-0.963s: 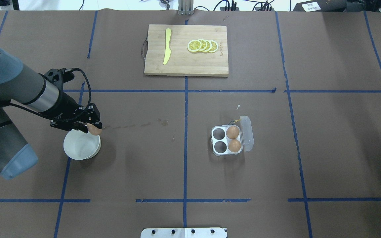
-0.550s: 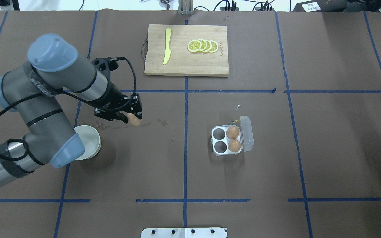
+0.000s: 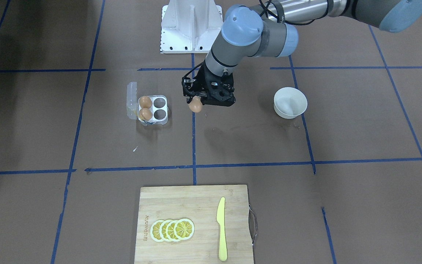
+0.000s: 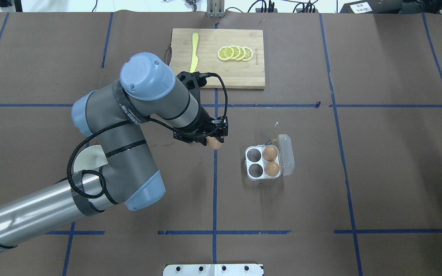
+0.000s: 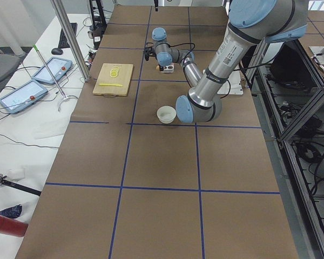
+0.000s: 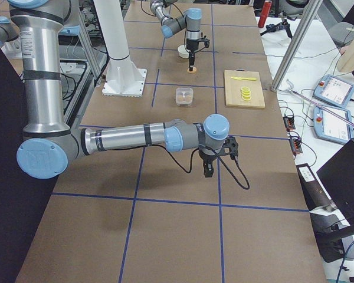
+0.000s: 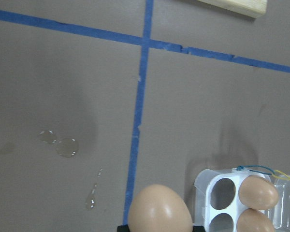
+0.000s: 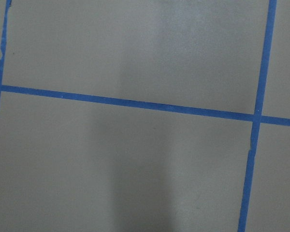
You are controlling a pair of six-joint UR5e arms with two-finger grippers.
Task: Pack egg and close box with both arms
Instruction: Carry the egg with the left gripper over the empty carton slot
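My left gripper point(image 4: 212, 140) is shut on a tan-brown egg point(image 4: 214, 143) and holds it above the table, over the centre tape line. It also shows in the front view point(image 3: 196, 102), with the egg point(image 3: 195, 105) hanging below it, and in the left wrist view the egg point(image 7: 159, 210) fills the bottom edge. The clear four-cell box point(image 4: 254, 161) lies open a short way to the egg's right, its lid point(image 4: 286, 153) folded out. Two eggs point(image 4: 270, 153) fill its right cells; the left cells are empty. My right gripper point(image 6: 207, 170) shows only in the right side view, so I cannot tell its state.
A white bowl point(image 3: 290, 106) stands to the left of the arm in the overhead view, partly hidden by it there point(image 4: 84, 159). A wooden cutting board point(image 4: 213, 74) with a yellow knife point(image 4: 194, 53) and lemon slices point(image 4: 235, 53) lies at the far edge. Wet spots point(image 7: 66, 147) mark the paper.
My left arm has swung right from the white bowl to the centre line with the egg in its grip, closing on the box. The box and its eggs have not moved.
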